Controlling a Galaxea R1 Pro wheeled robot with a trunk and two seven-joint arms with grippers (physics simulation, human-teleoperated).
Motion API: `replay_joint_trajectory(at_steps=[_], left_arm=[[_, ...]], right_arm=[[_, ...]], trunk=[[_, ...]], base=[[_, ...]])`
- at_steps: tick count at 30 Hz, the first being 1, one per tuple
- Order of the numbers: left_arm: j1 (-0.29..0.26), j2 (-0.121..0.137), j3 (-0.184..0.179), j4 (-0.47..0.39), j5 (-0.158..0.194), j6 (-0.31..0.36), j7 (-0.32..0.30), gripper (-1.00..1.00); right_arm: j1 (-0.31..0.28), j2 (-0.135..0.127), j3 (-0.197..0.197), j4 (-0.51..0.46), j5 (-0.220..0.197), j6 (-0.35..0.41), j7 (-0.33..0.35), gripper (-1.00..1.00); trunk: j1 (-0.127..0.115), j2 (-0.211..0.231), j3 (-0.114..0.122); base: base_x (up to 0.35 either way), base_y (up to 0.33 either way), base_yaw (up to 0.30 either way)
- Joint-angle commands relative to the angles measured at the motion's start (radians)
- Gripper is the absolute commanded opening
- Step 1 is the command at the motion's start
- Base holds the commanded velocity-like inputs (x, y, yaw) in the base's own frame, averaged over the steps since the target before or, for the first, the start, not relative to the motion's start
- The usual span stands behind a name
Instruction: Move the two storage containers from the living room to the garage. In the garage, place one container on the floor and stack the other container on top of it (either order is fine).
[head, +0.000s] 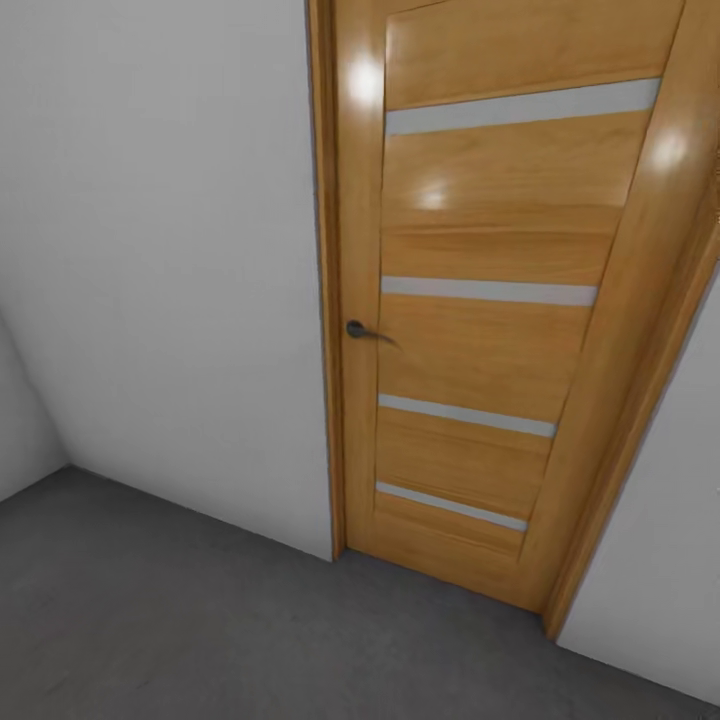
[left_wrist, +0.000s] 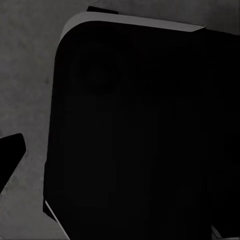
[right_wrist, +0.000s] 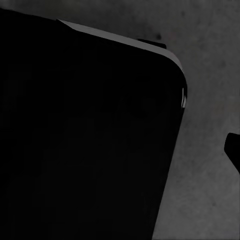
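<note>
I am in the garage, facing its light-wood door (head: 480, 340) with four narrow frosted strips, shut in a plain white wall (head: 160, 250). The grey concrete floor (head: 200, 620) stretches in front of it. The two storage containers are out of view. In the left wrist view a large black rounded body (left_wrist: 140, 135) hangs over the mottled floor (left_wrist: 25, 75), with one dark finger (left_wrist: 10, 157) at the picture's edge. The right wrist view has the same kind of black body (right_wrist: 85, 135) and one dark finger (right_wrist: 233, 149) over the floor.
A dark lever handle (head: 358, 329) sits on the door's left side. Another white wall (head: 650, 600) continues to the right of the door frame. At the far left the walls meet in a corner (head: 20, 430).
</note>
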Motion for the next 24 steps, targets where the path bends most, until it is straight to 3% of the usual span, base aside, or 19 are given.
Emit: replay_joint_trajectory(at_steps=[1,8,24], left_arm=[[0.0,0.0,0.0,0.0,0.008,-0.001,0.0,1.0],[0.0,0.0,0.0,0.0,0.007,-0.002,0.0,1.0],[0.0,0.001,0.0,-0.002,0.007,-0.003,0.001,1.0]], right_arm=[[0.0,0.0,0.0,0.0,0.004,-0.003,0.0,1.0],[0.0,0.0,0.0,0.0,0.004,-0.003,0.0,1.0],[0.0,0.0,0.0,0.0,0.004,-0.003,0.0,1.0]], trunk=[[0.0,0.0,-0.001],[0.0,0.0,-0.001],[0.0,0.0,-0.001]], base=[[0.168,0.307,-0.275],[0.102,0.189,-0.282],[0.004,0.008,-0.262]])
